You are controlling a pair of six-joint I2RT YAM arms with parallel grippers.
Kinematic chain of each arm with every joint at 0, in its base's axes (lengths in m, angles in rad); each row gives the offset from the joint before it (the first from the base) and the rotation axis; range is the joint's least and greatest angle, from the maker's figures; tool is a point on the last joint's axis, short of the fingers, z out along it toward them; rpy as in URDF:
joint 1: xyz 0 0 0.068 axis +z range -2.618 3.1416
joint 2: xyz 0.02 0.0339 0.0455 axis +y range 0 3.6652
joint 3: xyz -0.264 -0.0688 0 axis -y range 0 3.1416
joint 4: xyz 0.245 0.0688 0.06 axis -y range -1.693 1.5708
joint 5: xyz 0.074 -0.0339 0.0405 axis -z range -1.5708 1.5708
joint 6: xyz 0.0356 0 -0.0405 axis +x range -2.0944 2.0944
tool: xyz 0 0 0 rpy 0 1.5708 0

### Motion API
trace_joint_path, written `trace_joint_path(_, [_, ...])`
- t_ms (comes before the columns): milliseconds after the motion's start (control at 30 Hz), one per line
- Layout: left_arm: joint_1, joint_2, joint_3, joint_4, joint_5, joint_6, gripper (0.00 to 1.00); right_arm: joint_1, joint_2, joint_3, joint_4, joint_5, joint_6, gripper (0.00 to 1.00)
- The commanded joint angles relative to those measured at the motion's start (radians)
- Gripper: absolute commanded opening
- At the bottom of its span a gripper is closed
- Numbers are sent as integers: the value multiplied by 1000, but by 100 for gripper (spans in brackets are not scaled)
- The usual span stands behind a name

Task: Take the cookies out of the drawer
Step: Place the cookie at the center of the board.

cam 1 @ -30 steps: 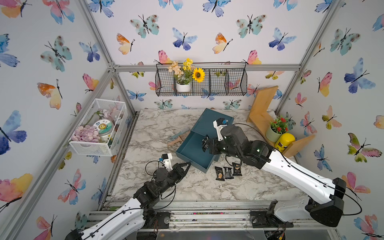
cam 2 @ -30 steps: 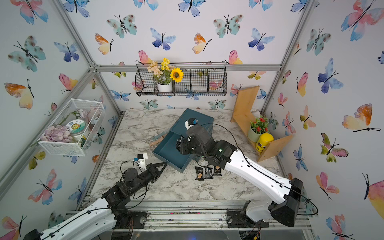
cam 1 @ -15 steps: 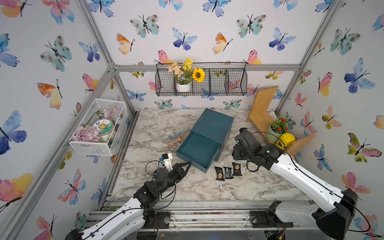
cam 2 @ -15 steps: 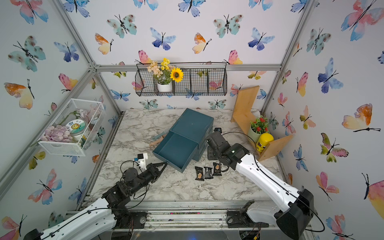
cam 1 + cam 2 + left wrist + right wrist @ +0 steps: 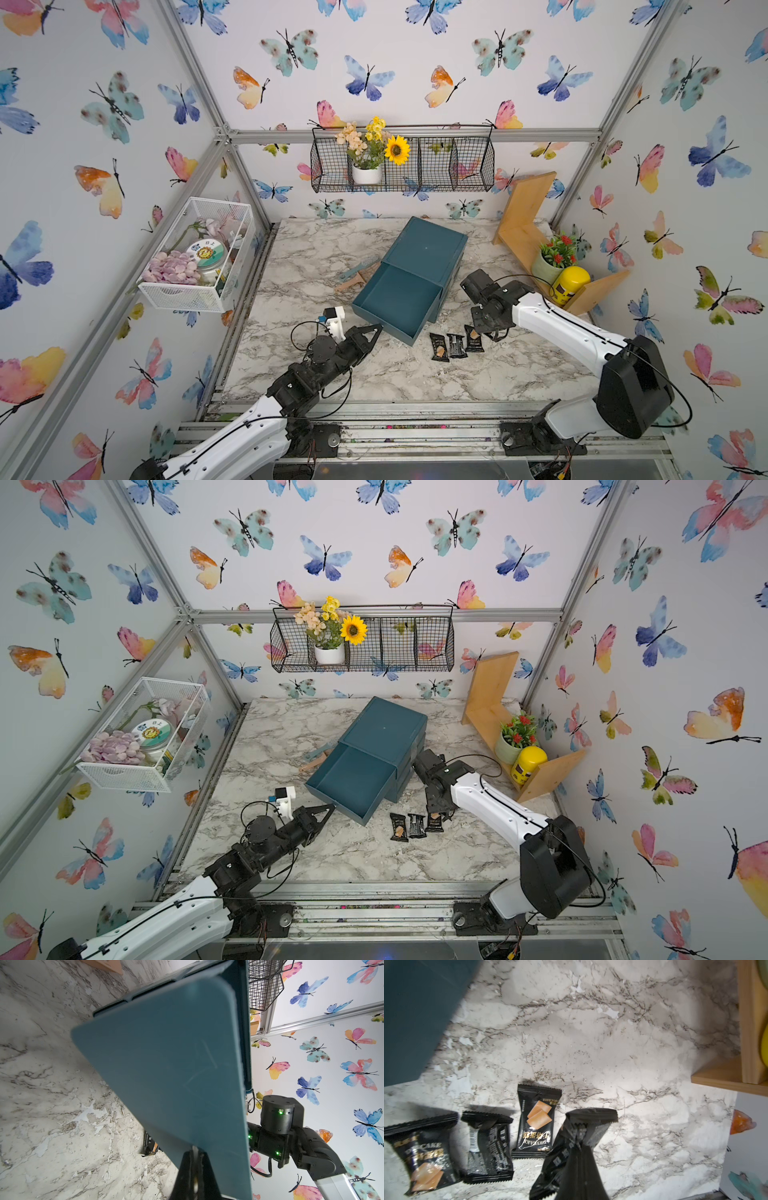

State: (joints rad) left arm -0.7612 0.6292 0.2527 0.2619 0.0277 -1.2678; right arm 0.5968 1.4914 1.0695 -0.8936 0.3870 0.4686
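Marble desk (image 5: 316, 257), with a teal cabinet (image 5: 428, 245) set at an angle near the middle. The top drawer (image 5: 395, 299) is pulled well out, and its floor is seen bare in both top views.

Cookies (image 5: 536, 1122): four black packets are counted in the right wrist view.
- Three are laid flat on the desk in a row, just off the drawer's front corner on the right arm's side.
- The two outer ones are face up with the tan biscuit print showing. The middle one is back up, seam and barcode showing.
- None of the three is touching the drawer.
- The fourth cookie (image 5: 588, 1126) is pinched at one end by the right claw (image 5: 580, 1145), jaws closed on the crumpled wrapper. It is held at the end of the row, and its edge overlaps the nearest packet in the wrist view. Whether it is clear of the desk cannot be told.

In both top views the right claw is pointed down over that end of the row, and the held packet is mostly hidden under it.

Left claw (image 5: 376, 328): the jaws are closed together, with the tip set against the middle of the drawer's front edge. In the left wrist view the drawer front fills the frame right at the fingertips (image 5: 190, 1159). Whether the drawer's edge is pinched cannot be told.

A wooden shelf (image 5: 523, 232) is stood at the desk's far right, with a potted plant (image 5: 552, 262) and a yellow jar (image 5: 570, 284) on it, well apart from the cookies.
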Motion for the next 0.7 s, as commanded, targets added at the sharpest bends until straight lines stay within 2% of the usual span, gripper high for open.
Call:
trace_joint_path(0, [1,-8,30,8,-22,12,0,-12,39,-11,-5,12,-29,2])
trace_joint_path(400, [0,-21,20,7,-37,4,0,-15,179,-9,14,-41,-61,4])
trace_joint_path(667, [1,-15,18,14,-39,2,0,-15,173,-8,15,-36,-60,22])
